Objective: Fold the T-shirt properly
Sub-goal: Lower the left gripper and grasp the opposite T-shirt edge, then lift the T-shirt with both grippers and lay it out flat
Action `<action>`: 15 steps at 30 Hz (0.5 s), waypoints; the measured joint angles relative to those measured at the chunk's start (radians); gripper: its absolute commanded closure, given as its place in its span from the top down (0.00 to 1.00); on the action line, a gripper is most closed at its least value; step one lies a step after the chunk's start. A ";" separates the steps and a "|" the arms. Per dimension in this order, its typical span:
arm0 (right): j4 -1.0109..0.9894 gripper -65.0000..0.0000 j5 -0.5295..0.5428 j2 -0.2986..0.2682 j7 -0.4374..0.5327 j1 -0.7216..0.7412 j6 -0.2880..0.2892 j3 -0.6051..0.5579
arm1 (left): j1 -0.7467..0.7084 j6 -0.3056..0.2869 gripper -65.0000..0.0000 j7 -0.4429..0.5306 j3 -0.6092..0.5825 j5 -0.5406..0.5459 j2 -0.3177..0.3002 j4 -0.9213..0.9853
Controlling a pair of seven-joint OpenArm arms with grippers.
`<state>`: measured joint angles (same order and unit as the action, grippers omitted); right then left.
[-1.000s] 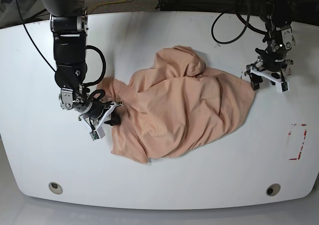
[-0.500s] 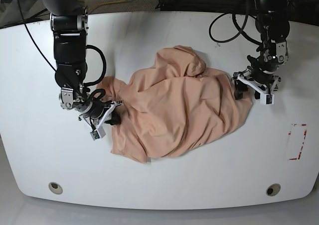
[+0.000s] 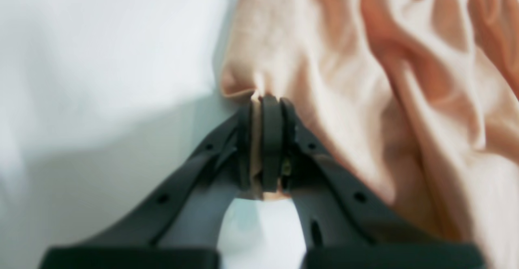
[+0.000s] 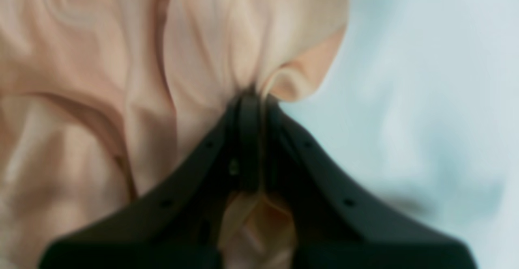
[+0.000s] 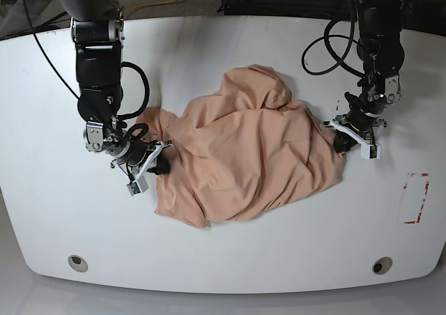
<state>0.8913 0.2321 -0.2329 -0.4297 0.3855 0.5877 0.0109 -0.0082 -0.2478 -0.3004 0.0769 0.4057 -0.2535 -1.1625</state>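
The peach T-shirt (image 5: 244, 148) lies crumpled in a wrinkled heap in the middle of the white table (image 5: 223, 259). My left gripper (image 5: 341, 142), on the right of the base view, is shut on the shirt's right edge. In the left wrist view a fold of the T-shirt (image 3: 365, 78) is pinched between the black fingers (image 3: 271, 139). My right gripper (image 5: 159, 164) is shut on the shirt's left edge. The right wrist view shows the T-shirt (image 4: 162, 58) bunched where the dark fingers (image 4: 248, 139) clamp it. No print shows.
Red tape marks (image 5: 416, 198) sit near the table's right edge. Two round holes (image 5: 78, 263) (image 5: 381, 265) are set near the front edge. Black cables (image 5: 327, 47) hang from the arm at the back right.
My left gripper moved in toward the shirt's right edge and shut on the cloth, bunching that edge inward. The right gripper kept its grip and place.
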 measured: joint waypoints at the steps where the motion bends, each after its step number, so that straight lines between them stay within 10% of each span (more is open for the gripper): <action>1: 0.000 0.00 0.000 0.000 0.000 0.000 0.000 0.000 | -0.001 0.000 0.00 0.001 -0.010 0.003 -0.006 0.000; 15: 0.359 0.00 -0.014 -0.016 -0.214 -0.019 -0.002 0.002 | -0.092 0.015 0.00 -0.272 0.076 -0.042 -0.090 -0.263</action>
<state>1.2499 0.2176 -0.2485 -0.6437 0.3664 0.5861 0.0128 -0.1001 -0.2329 -0.5724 0.1532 0.3641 -0.3431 -1.4258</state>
